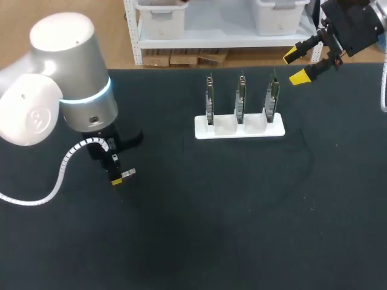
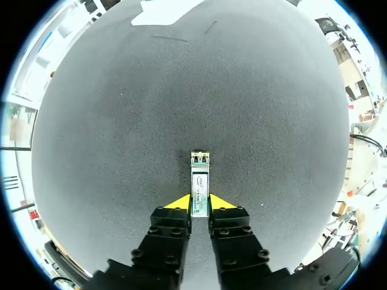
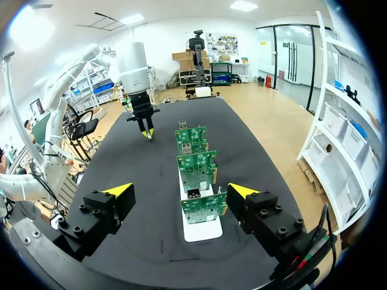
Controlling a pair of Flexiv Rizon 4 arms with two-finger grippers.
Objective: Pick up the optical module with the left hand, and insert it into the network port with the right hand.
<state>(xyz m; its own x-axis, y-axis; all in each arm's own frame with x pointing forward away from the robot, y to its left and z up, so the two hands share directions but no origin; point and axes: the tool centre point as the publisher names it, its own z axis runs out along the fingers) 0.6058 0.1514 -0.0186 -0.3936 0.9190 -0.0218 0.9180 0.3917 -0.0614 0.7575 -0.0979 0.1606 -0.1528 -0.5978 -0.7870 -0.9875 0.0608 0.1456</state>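
Reaching in from the left, the left arm [image 1: 60,90] points its left claw [image 1: 118,176] straight down, close over the black table [image 1: 242,229]. Its fingers stand narrow, clamped on the small silver module [image 2: 199,181], which juts out ahead of the yellow tips. The right arm [image 1: 354,24] hangs over the table's far right edge, its right claw [image 1: 295,65] spread wide, holding nothing. Ahead of it, three green boards [image 3: 196,169] stand upright in a white stand [image 1: 239,130], well apart from the module.

Black tabletop [image 1: 242,229] (matte), white stand [image 1: 225,128] toward its far edge
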